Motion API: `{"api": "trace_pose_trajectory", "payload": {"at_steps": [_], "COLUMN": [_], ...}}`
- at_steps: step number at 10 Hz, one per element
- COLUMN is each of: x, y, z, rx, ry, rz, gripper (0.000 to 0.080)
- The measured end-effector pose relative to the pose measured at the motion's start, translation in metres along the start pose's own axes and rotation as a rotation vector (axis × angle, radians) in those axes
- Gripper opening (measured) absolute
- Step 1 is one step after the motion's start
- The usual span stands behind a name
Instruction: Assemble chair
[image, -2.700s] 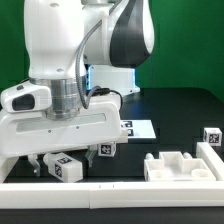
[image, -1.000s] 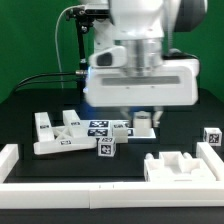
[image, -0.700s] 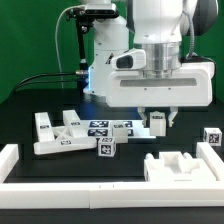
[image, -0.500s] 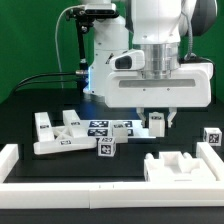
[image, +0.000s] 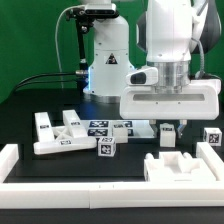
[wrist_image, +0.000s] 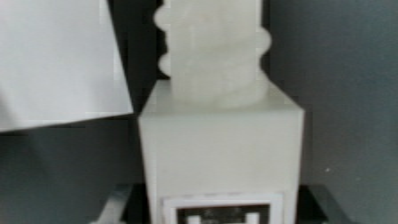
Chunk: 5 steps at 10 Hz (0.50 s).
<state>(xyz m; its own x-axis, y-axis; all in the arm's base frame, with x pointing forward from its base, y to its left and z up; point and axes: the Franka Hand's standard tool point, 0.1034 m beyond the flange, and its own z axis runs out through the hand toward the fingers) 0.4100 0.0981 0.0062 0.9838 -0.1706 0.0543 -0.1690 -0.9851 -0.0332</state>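
My gripper (image: 168, 131) is shut on a small white chair piece (image: 168, 134) with a tag, standing on the table at the exterior view's right. In the wrist view the piece (wrist_image: 214, 140) is a white block with a ridged peg at its far end and a tag near the gripper (wrist_image: 217, 208). Dark fingers (wrist_image: 121, 206) flank it on both sides. A white stepped chair part (image: 58, 135) lies at the left. A small tagged cube (image: 106, 148) sits in front of it. A notched white panel (image: 181, 166) lies in front of the gripper. Another tagged cube (image: 211, 136) sits at the far right.
The marker board (image: 112, 126) lies flat behind the small cube. A low white border rail (image: 90, 191) runs along the front edge, with raised ends at the left (image: 8, 156) and right (image: 214, 152). The robot base (image: 108, 65) stands at the back.
The arm has moved toward the exterior view's right with the small white piece in the gripper. It now is behind the notched panel instead of over the marker board.
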Motion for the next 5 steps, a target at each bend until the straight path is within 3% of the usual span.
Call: {"api": "trace_pose_trajectory", "payload": {"at_steps": [1,3,5], "x": [0.000,0.007,0.030], "y": [0.001,0.006,0.006], "z": [0.000,-0.008,-0.025], "rx": [0.000,-0.001,0.014], "ry": [-0.010,-0.106,-0.272], "rz": [0.003,0.013,0.039], "gripper": [0.0381,0.0608,0.0641]}}
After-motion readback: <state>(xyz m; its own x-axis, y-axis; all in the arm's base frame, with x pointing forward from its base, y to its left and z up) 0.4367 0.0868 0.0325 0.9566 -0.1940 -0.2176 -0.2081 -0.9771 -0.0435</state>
